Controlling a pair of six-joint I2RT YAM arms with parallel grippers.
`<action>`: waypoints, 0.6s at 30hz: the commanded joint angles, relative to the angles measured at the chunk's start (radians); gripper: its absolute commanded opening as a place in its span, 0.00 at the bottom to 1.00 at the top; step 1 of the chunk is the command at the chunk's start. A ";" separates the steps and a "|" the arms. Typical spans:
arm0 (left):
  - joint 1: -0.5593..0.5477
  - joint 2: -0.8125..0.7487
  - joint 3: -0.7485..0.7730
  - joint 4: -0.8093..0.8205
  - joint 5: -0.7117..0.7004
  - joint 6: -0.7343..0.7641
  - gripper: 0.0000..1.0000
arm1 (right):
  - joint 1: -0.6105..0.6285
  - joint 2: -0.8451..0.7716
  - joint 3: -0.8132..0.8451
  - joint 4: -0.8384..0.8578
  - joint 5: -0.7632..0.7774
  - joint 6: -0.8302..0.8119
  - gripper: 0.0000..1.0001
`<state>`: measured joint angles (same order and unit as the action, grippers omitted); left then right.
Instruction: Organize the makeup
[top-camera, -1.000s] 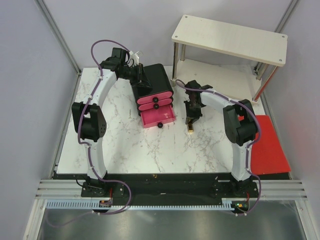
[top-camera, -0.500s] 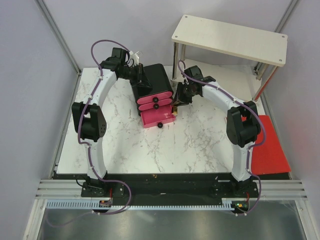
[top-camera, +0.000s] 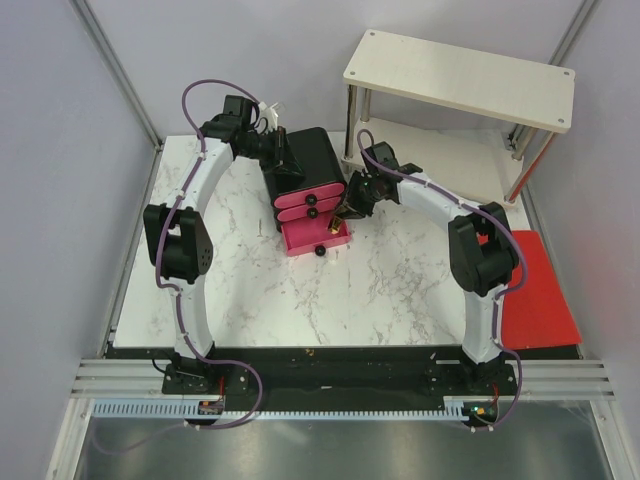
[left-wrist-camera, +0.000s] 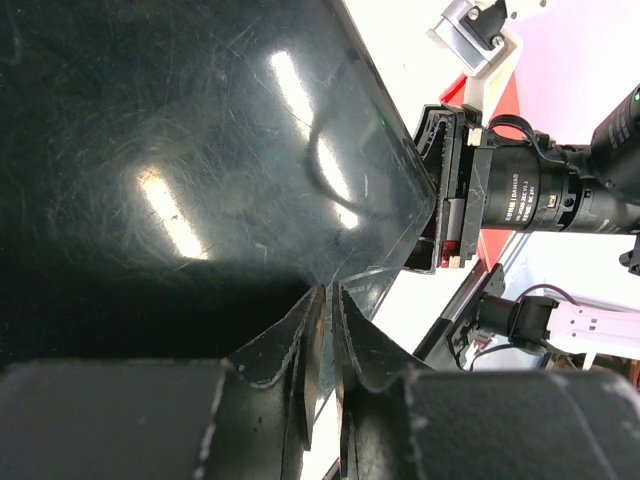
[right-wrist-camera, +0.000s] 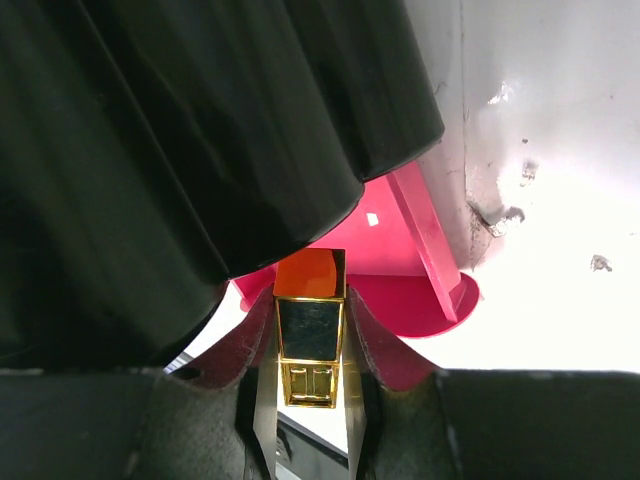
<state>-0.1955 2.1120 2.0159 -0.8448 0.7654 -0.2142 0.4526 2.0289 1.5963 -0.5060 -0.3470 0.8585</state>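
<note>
My right gripper (top-camera: 350, 203) is shut on a gold-black tube (right-wrist-camera: 311, 325) and holds it at the right edge of the open bottom pink drawer (top-camera: 316, 235) of the black box (top-camera: 308, 160). In the right wrist view the tube sits between my fingers (right-wrist-camera: 262, 370), just before the pink drawer (right-wrist-camera: 400, 265) and under the box's black body (right-wrist-camera: 200, 120). My left gripper (top-camera: 285, 160) rests shut against the box's left top side; its wrist view shows the closed tips (left-wrist-camera: 325, 300) on the glossy black surface (left-wrist-camera: 180, 150). No other makeup shows.
A white two-tier shelf (top-camera: 460, 75) stands at the back right. A red mat (top-camera: 538, 290) lies at the right table edge. The box's two upper pink drawers (top-camera: 308, 203) are closed. Marble tabletop (top-camera: 300, 290) spreads in front of the box.
My right gripper has carried the gold-black tube left and back from the table right of the box to the open drawer's right edge. The drawer has not moved. The left arm has not moved.
</note>
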 joint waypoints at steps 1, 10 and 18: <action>0.002 0.123 -0.095 -0.220 -0.278 0.124 0.20 | 0.041 0.011 0.033 0.112 0.019 0.073 0.02; 0.004 0.128 -0.091 -0.220 -0.272 0.125 0.20 | 0.052 0.047 0.062 0.098 0.005 0.080 0.41; 0.008 0.126 -0.089 -0.221 -0.272 0.125 0.20 | 0.061 0.031 0.086 0.124 -0.006 0.047 0.98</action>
<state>-0.1860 2.1113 2.0159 -0.8505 0.7635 -0.2104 0.4603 2.0975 1.6009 -0.5396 -0.2802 0.9394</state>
